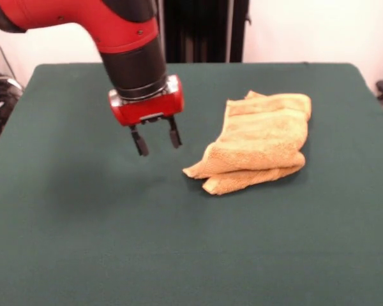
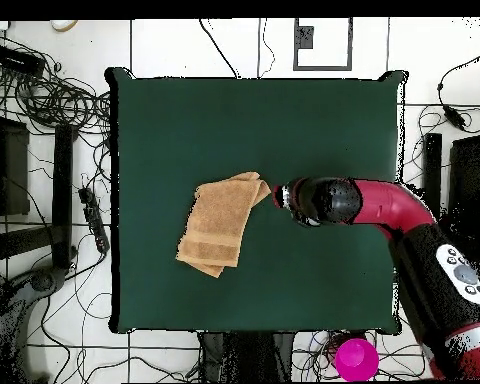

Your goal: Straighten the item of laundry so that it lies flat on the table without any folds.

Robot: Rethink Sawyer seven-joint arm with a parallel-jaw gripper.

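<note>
Approaching: your pincer (image 1: 156,141) hangs empty, fingers apart, above the desk (image 1: 83,242) beside the towel (image 1: 258,143) | towel lies folded double mid-desk | next: you likely grab its near top corner, peel open.

A pale wall (image 1: 306,29) is standing behind everything, and a tall black stand (image 1: 201,29) is rising in front of it. From above, the floor (image 2: 174,45) is showing white with thin dark lines crossing it like big tiles. Lots of black cables (image 2: 54,95) are lying in loops and tangles on the floor. A black power strip (image 2: 92,215) is lying among them. A bright pink cup (image 2: 356,359) is sitting on the floor. A square black frame (image 2: 322,45) is lying flat on the floor too.
</note>
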